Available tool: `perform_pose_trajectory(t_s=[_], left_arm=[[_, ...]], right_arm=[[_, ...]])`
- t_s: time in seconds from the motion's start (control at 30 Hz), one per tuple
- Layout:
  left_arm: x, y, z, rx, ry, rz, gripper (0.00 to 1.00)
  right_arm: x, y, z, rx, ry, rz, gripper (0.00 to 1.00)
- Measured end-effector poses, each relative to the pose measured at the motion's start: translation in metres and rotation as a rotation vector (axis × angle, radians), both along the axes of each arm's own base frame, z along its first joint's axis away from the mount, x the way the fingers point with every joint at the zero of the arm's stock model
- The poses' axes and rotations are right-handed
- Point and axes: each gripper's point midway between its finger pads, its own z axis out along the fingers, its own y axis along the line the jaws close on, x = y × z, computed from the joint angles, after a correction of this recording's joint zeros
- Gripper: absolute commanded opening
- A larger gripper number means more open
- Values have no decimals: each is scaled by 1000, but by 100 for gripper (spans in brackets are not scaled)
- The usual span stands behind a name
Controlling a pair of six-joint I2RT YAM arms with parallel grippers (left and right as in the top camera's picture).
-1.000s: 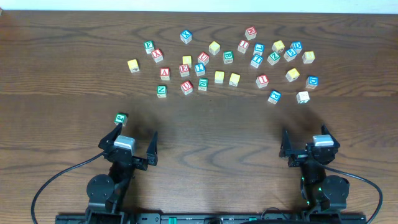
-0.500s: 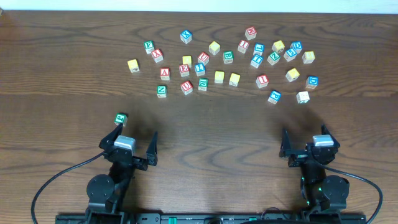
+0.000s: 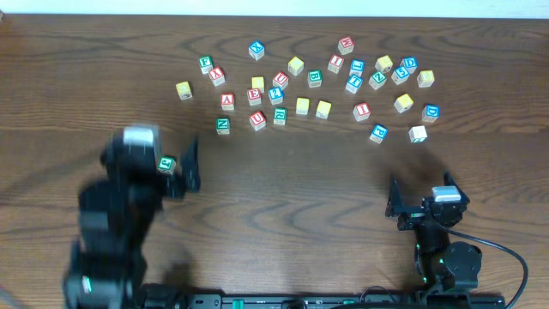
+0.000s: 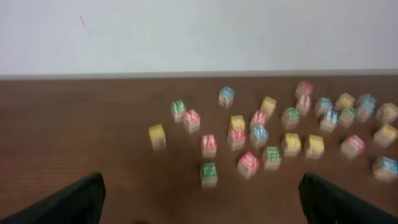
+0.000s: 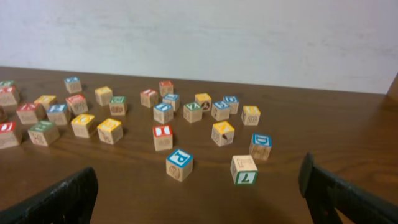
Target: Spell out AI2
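A robotics lab bench: a dark wood-grain table [image 3: 300,184], a plain white wall [image 5: 249,37] behind the table, black cabled arm bases [image 3: 450,262] at the table's near edge.

A small light-wood cube with a red A [image 3: 227,100]. Well to the right of it, a small light-wood cube with a red I [image 3: 362,110]. Print on the other cubes [image 3: 303,106] is too small to read.

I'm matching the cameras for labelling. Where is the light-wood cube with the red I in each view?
Overhead: the light-wood red-I cube is in the upper half, right of centre.
Left wrist: the cube is far right, blurred.
Right wrist: it is left of centre.
Shared landmark: the blue-topped P cube, just nearer the robot and to its right.
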Motion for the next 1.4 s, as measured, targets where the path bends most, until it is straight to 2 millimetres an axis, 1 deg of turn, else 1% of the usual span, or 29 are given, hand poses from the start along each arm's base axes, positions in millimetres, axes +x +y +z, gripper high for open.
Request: perform_pose_trajectory(t_s=[0.1, 0.17, 0.2, 0.23, 0.27, 0.4, 0.47, 0.53, 0.6, 0.67, 0.77, 0.83, 0.9, 0.93, 1.03, 1.1, 1.2, 1.23, 1.33, 1.4], left_arm=[[28, -7, 9, 5, 137, -21, 98], [51, -17, 5, -4, 248, -57, 98], [60, -19, 0, -8, 275, -67, 98], [68, -23, -8, -13, 312, -78, 98], [71, -25, -17, -15, 349, -86, 97], [81, -30, -65, -20, 508, -101, 98], [86, -35, -84, -34, 568, -121, 98], [90, -41, -98, -53, 604, -145, 98], [93, -45, -102, -67, 611, -163, 98], [95, -49, -102, -83, 608, -183, 98], [99, -53, -97, -96, 581, -201, 98], [102, -53, -96, -96, 570, -196, 98], [103, -48, -96, -95, 572, -162, 98], [104, -43, -98, -92, 580, -125, 97], [97, -32, -103, -73, 640, -54, 98], [97, -27, -98, -58, 677, -21, 98], [110, -23, -83, -40, 697, 10, 98], [118, -22, -75, -37, 696, 18, 98], [131, -21, -66, -32, 720, 36, 98], [140, -22, -65, -29, 743, 44, 98]], right_arm=[[0, 0, 0, 0, -1, 0, 99], [0, 0, 0, 0, 0, 0, 99], [0, 0, 0, 0, 0, 0, 99], [0, 0, 0, 0, -1, 0, 99], [0, 0, 0, 0, 0, 0, 99], [0, 0, 0, 0, 0, 0, 99], [0, 0, 0, 0, 0, 0, 99], [0, 0, 0, 0, 0, 0, 99], [0, 0, 0, 0, 0, 0, 99], [0, 0, 0, 0, 0, 0, 99], [0, 0, 0, 0, 0, 0, 99], [0, 0, 0, 0, 0, 0, 99], [0, 0, 0, 0, 0, 0, 99], [0, 0, 0, 0, 0, 0, 99], [0, 0, 0, 0, 0, 0, 99], [0, 0, 0, 0, 0, 0, 99], [0, 0, 0, 0, 0, 0, 99], [0, 0, 0, 0, 0, 0, 99], [0, 0, 0, 0, 0, 0, 99], [0, 0, 0, 0, 0, 0, 99]])
